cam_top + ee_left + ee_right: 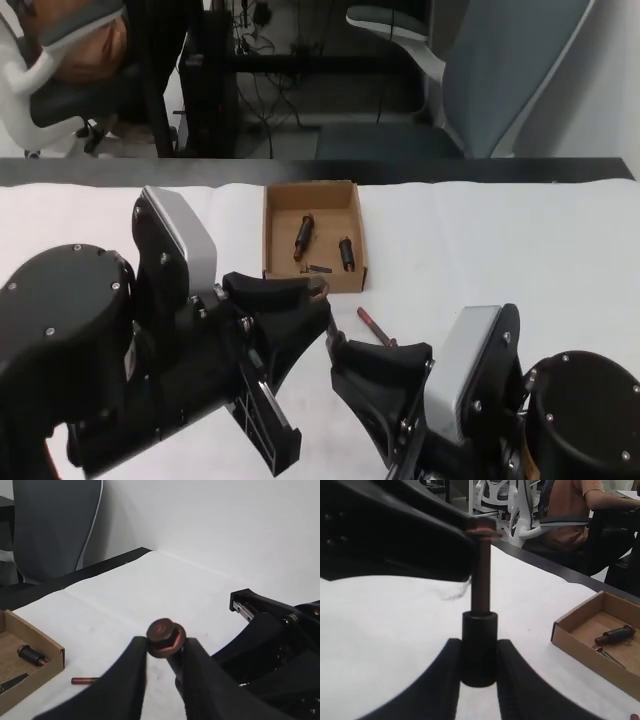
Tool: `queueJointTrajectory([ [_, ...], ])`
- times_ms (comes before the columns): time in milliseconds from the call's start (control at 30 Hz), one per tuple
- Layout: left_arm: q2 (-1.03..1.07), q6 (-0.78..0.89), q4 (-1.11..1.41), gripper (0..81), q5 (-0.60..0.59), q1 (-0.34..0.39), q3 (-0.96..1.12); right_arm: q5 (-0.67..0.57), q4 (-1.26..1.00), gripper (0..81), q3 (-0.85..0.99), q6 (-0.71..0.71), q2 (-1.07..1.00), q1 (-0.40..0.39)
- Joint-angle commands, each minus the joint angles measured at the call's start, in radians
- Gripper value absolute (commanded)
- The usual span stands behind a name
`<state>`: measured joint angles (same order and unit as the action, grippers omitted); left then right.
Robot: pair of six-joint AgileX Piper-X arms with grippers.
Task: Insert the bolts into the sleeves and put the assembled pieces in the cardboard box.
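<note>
Left claw (165,648) pinches the bolt (166,635) by its head; right claw (479,656) clamps the sleeve (479,645) directly beneath it. Left arm (120,340) and right arm (500,390) crouch low at the counter's (520,240) near edge, claws angled inward, tips close together.

Your bench (520,240) has a white cloth on it, with a dark edge at the far side. Past it you see a big grey chair (510,70) on the right and a white and grey chair (60,95) on the left. Black cables (262,95) hang under a dark desk (320,62) between them. The wall (612,90) is white.
</note>
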<state>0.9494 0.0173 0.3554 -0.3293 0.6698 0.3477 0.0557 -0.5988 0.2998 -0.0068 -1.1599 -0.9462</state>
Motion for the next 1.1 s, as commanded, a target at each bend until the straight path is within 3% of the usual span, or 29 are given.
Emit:
queueJointTrajectory([
  [0,0.001,-0.025,0.024,1.7,-0.023,0.001,0.006,-0.017,-0.028,0.6,0.011,-0.005,0.007,-0.003],
  [167,0.010,-0.017,-0.062,0.0,-0.068,0.001,0.006,-0.045,-0.043,0.6,0.025,-0.005,0.035,-0.003],
  [200,0.017,-0.017,-0.067,4.5,-0.095,0.001,0.006,-0.047,-0.042,0.6,0.032,-0.005,0.038,-0.003],
  [267,0.031,-0.003,-0.067,20.6,-0.121,0.001,0.006,-0.056,-0.043,0.6,0.039,-0.005,0.039,-0.003],
  [300,0.035,0.008,-0.059,34.3,-0.121,0.001,0.006,-0.056,-0.043,0.6,0.042,-0.005,0.039,-0.003],
  [367,0.037,0.040,-0.032,70.0,-0.104,0.001,0.006,-0.056,-0.038,0.6,0.041,-0.005,0.039,-0.003],
  [533,-0.012,0.138,0.100,70.0,-0.055,0.001,0.006,0.076,0.049,0.6,0.041,-0.002,0.039,0.002],
  [700,-0.193,0.105,0.023,70.0,-0.032,-0.019,0.006,0.111,0.174,0.6,0.087,0.017,0.039,0.071],
  [767,-0.278,0.061,-0.060,52.9,-0.011,-0.035,0.006,0.111,0.250,0.6,0.140,0.007,0.031,0.108],
  [833,-0.378,0.026,-0.172,27.2,0.008,-0.044,0.006,0.103,0.319,0.6,0.212,-0.023,0.010,0.152],
  [867,-0.414,0.004,-0.223,8.3,0.016,-0.044,0.006,0.089,0.353,0.6,0.254,-0.030,-0.012,0.175],
  [900,-0.461,-0.017,-0.298,0.8,0.025,-0.044,0.006,0.066,0.381,0.6,0.301,-0.030,-0.040,0.197],
  [1067,-0.560,-0.025,-0.508,1.8,0.056,-0.041,0.006,0.009,0.514,0.6,0.541,-0.031,-0.235,0.271],
])
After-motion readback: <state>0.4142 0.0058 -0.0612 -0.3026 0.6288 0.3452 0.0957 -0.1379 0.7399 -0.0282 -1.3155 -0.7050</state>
